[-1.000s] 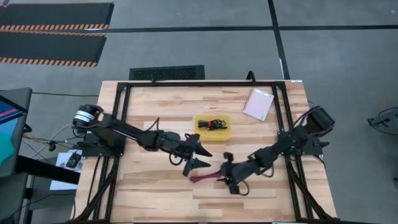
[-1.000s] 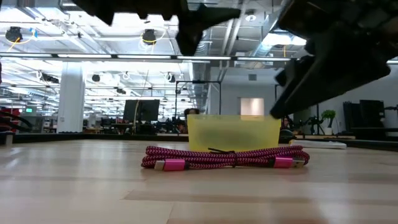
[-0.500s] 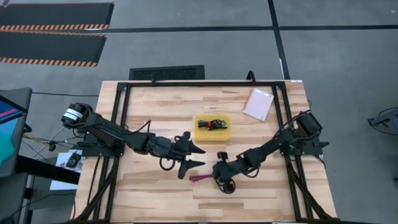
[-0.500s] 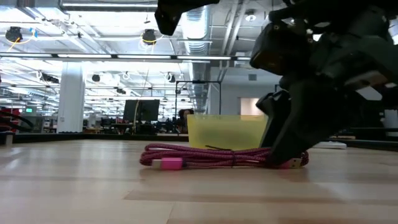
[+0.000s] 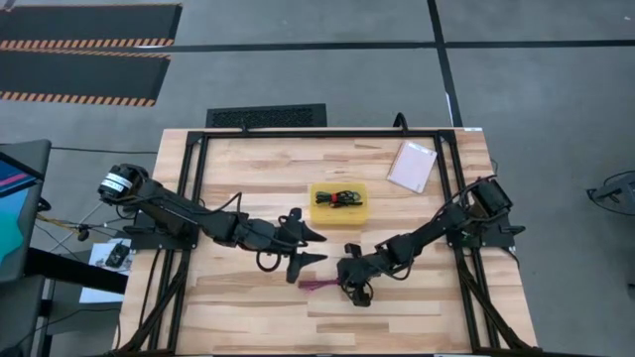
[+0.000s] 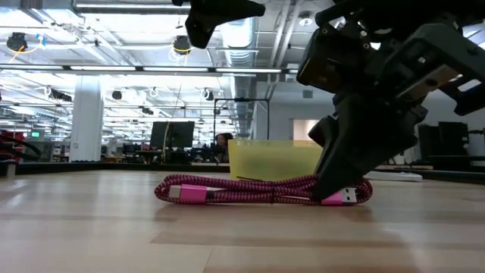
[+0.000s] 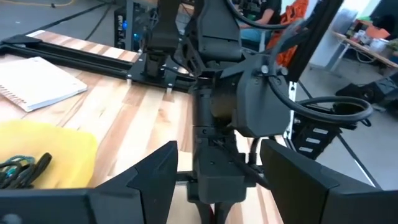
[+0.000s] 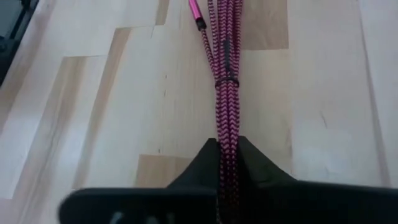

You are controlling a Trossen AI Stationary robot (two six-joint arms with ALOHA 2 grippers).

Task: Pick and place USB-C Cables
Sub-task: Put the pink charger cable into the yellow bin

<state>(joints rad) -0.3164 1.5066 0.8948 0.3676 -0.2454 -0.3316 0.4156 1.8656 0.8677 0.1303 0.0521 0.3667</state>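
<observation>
A maroon braided USB-C cable (image 6: 250, 191), folded into a flat bundle, lies along the wooden table in front of the yellow tray (image 5: 338, 205). My right gripper (image 5: 347, 285) is down at the bundle's right end and shut on it. My left gripper (image 5: 306, 250) hovers open just left of it, above the table, touching nothing. Inside the tray lie dark cables (image 5: 337, 197), one of them teal (image 7: 13, 167). My right gripper pinches the folded bundle, several strands together, between its two fingers near its right end (image 8: 227, 132). The fingers (image 6: 333, 178) slant down from the table's right side. The bundle lies on the table, stretching left away from the fingers, its plug (image 6: 345, 199) beside them.
A pale pinkish spiral-bound notebook lies at the far right of the table. The black frame rails (image 5: 189, 198) run along the table's left, right and far sides. Bare wood lies near the front edge (image 5: 327, 327).
My right gripper has come down and toward the table's left onto the maroon cable's right end and has shut on it. The bundle has slid a little to the left along the table. My left gripper has drawn back slightly toward the left.
</observation>
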